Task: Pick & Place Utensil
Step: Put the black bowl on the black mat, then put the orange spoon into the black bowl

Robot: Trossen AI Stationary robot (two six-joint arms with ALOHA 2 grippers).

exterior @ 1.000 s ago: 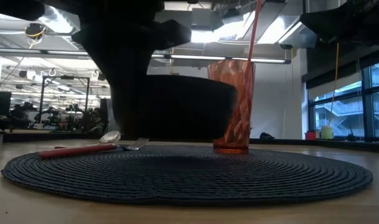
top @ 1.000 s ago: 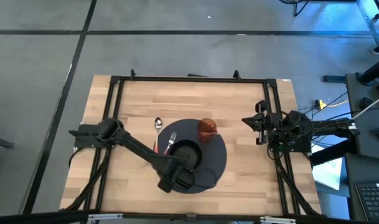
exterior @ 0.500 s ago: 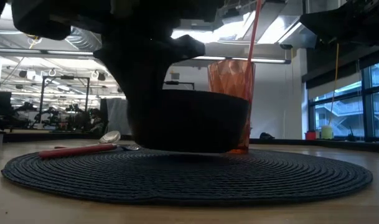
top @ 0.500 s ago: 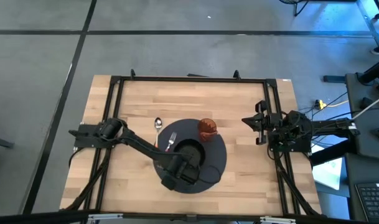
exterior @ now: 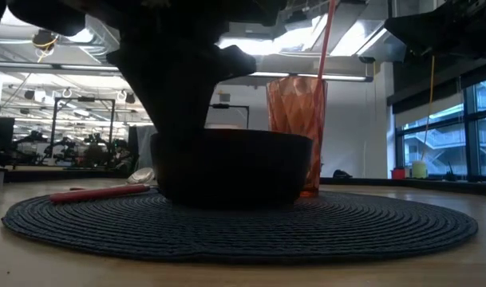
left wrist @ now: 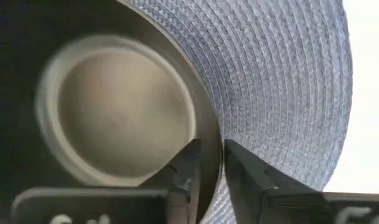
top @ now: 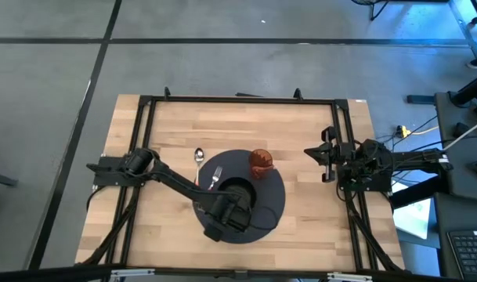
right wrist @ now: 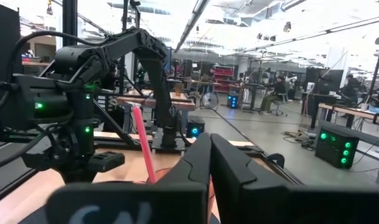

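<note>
Wooden bench [top: 168, 133] lies mostly bare around the round woven mat [top: 271, 205]. Left tool [top: 236, 205] is slightly open around the dark bowl's [exterior: 231, 166] rim, mid-mat. Right tool [top: 315, 153], fingers together, waits at the bench's right edge. Red-handled fork [top: 212, 178] lies near the mat's left edge, tines toward the far side.

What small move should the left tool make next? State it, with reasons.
Probably open the left tool further and lift clear: its fingers stand slightly open around the rim of the black bowl, which in the low view already sits on the round placemat. The fork waits beside it.
</note>
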